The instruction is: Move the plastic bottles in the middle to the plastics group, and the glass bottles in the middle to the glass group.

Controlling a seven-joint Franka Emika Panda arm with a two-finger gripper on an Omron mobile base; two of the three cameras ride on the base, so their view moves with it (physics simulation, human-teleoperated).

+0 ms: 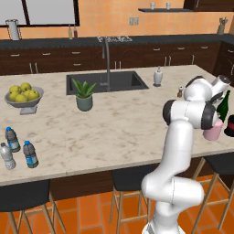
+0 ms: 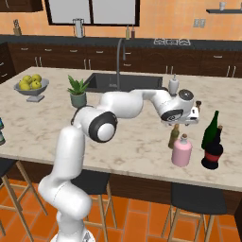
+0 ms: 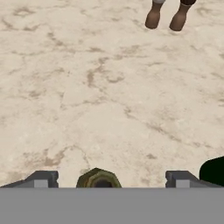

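You see beige marble-veined stone island counter [image 2: 137, 142]. Squat pink glass bottle [image 2: 181, 151], brownish stopper. Slim amber-brown beer bottle [image 2: 174, 137]. Tall dark green wine bottle [image 2: 211, 130]; black round vessel [image 2: 211, 156] with red band. Far left: small clear plastic water bottles [image 1: 30, 154], blue labels, blue caps; pale grey small bottle [image 1: 7, 156]. Yellow-green fruit in grey bowl [image 1: 23, 98].

We see marble counter [image 1: 114, 123] carrying fruit bowl [image 1: 25, 97], potted plant [image 1: 84, 94], three water bottles [image 1: 18, 148], pink bottle [image 2: 181, 150], wine bottle [image 2: 210, 131].

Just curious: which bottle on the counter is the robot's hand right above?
The slim amber-brown bottle, directly under the fingers, beside the pink bottle; the green wine bottle stands farther right.
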